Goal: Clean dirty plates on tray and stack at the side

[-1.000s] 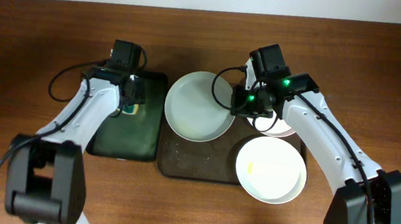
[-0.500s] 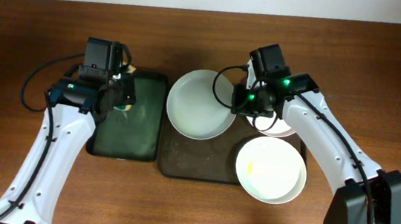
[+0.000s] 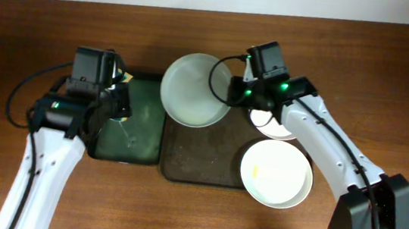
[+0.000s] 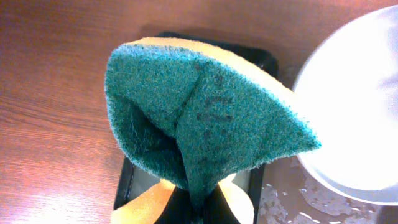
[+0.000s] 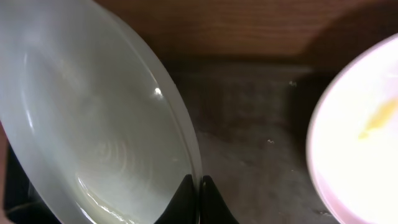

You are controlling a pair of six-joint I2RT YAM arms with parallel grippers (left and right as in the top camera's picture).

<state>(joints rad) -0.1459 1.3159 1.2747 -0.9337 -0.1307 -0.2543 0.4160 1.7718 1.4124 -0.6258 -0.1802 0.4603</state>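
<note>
My right gripper [image 3: 231, 93] [image 5: 198, 183] is shut on the right rim of a white plate [image 3: 194, 90] [image 5: 93, 137] and holds it lifted over the far left part of the dark brown tray [image 3: 204, 156]. A second plate [image 3: 276, 172] with a yellow smear lies at the tray's near right. A third plate [image 3: 273, 124] is mostly hidden under my right arm. My left gripper [image 3: 117, 109] [image 4: 199, 199] is shut on a folded green and yellow sponge [image 4: 199, 112], above the dark green tray [image 3: 138, 134].
The dark green black-rimmed tray [image 4: 127, 180] lies left of the brown tray, touching it. Water drops lie on the brown tray's bare floor [image 4: 286, 199]. Brown wooden table [image 3: 391, 81] surrounds both trays.
My right gripper has lifted and carried the plate up and to the left. My left arm has risen and moved a little left, with the sponge still over the green tray.
</note>
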